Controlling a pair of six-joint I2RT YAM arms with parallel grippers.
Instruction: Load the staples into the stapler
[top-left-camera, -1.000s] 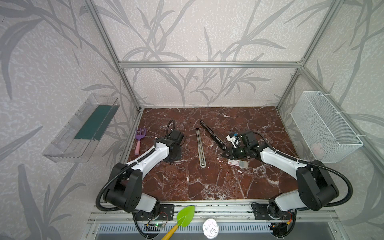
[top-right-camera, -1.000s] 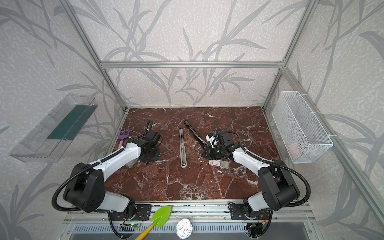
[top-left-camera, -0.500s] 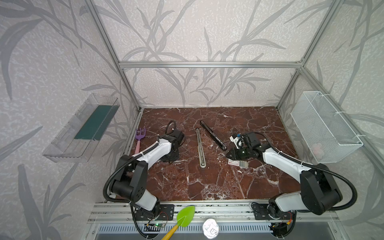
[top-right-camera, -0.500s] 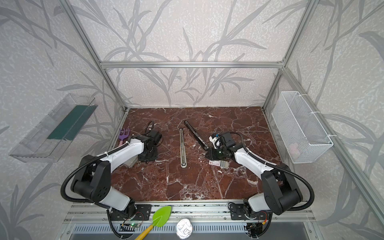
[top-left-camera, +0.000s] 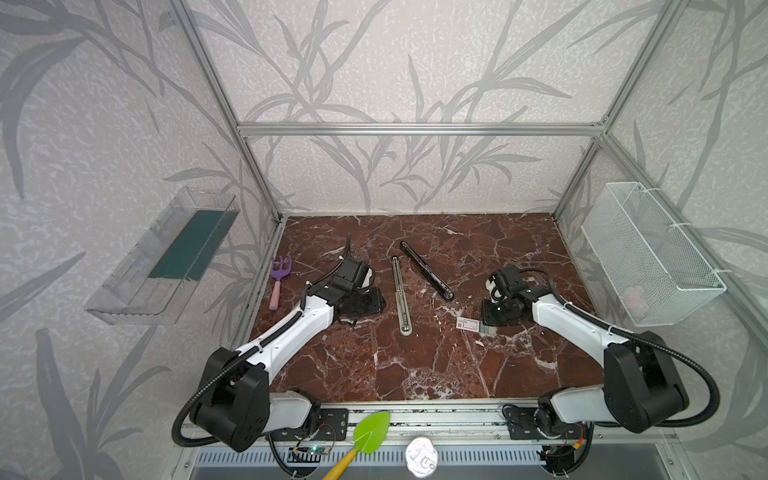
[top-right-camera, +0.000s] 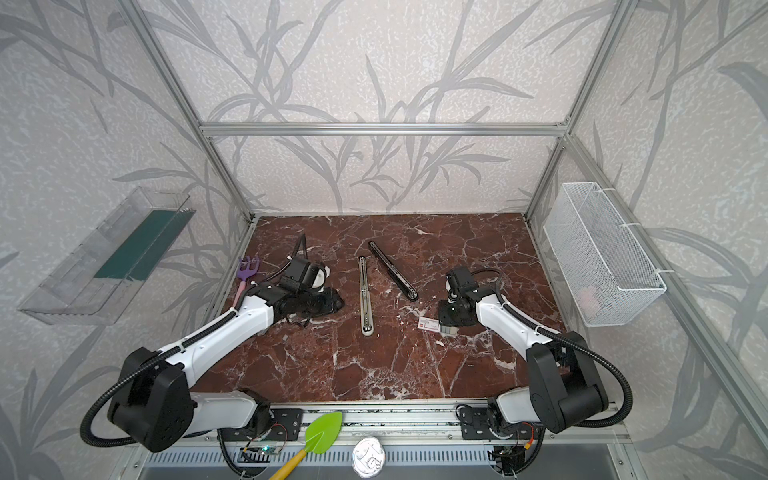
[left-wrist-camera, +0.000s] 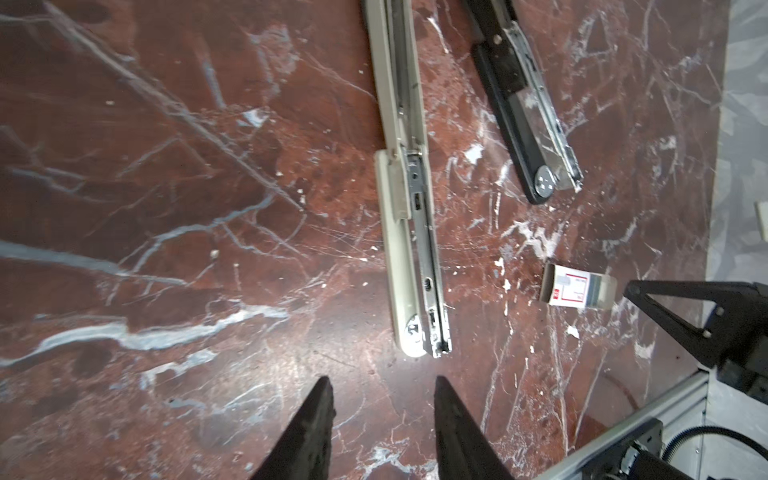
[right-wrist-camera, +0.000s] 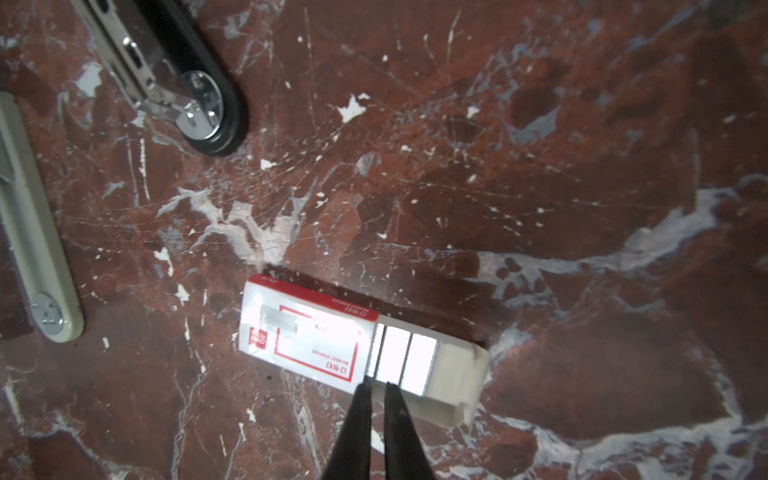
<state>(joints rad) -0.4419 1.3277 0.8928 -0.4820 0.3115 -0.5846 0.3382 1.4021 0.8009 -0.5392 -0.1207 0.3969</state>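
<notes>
Scuffed red marble tabletop: right gripper nearly closed at the edge of the staples, 4 o'clock, hold unconfirmed. Left gripper released and empty, 9 o'clock. Beyond, the stapler lies opened at 1 o'clock, before leaf-papered walls.

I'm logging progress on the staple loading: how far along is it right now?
Done: the stapler lies opened flat, silver rail exposed, and the box is slid open, baring the staples. In hand: the right gripper, jaws nearly together, is at the staples' edge; a grip isn't clear. The left gripper is open and empty. Left: moving staples into the rail, closing the stapler.
</notes>
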